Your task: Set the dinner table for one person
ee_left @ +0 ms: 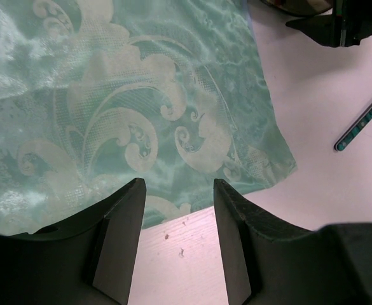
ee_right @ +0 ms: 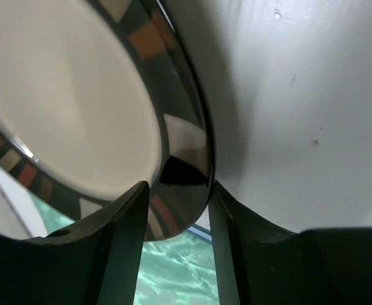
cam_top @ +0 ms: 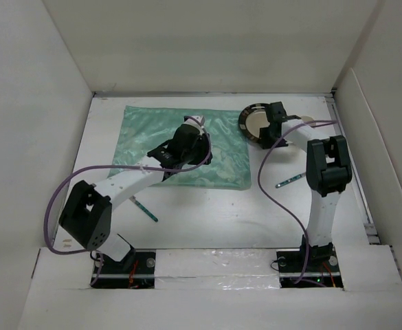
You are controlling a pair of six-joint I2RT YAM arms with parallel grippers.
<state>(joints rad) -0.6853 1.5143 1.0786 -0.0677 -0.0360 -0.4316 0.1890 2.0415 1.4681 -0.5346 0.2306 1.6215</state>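
The dinner table (cam_top: 207, 220) is a flat white surface between white panels. A dark-rimmed plate with a cream centre (cam_top: 254, 119) is at the back right, tilted. My right gripper (cam_top: 272, 129) is closing on the plate's rim. In the right wrist view the plate (ee_right: 65, 95) has its rim between the fingers of the right gripper (ee_right: 179, 184), raised off the table (ee_right: 300, 95). My left gripper (cam_top: 202, 152) hovers open and empty over the mint-green mat (cam_top: 180, 148). In the left wrist view the left gripper (ee_left: 176, 184) is above the near edge of the mat (ee_left: 141, 95).
A teal-handled utensil (cam_top: 290, 181) lies on the table to the right of the mat, also in the left wrist view (ee_left: 362, 124). Another utensil (cam_top: 146, 208) lies near the left arm. A pale item (cam_top: 309, 122) lies behind the right arm. White panels stand on all sides.
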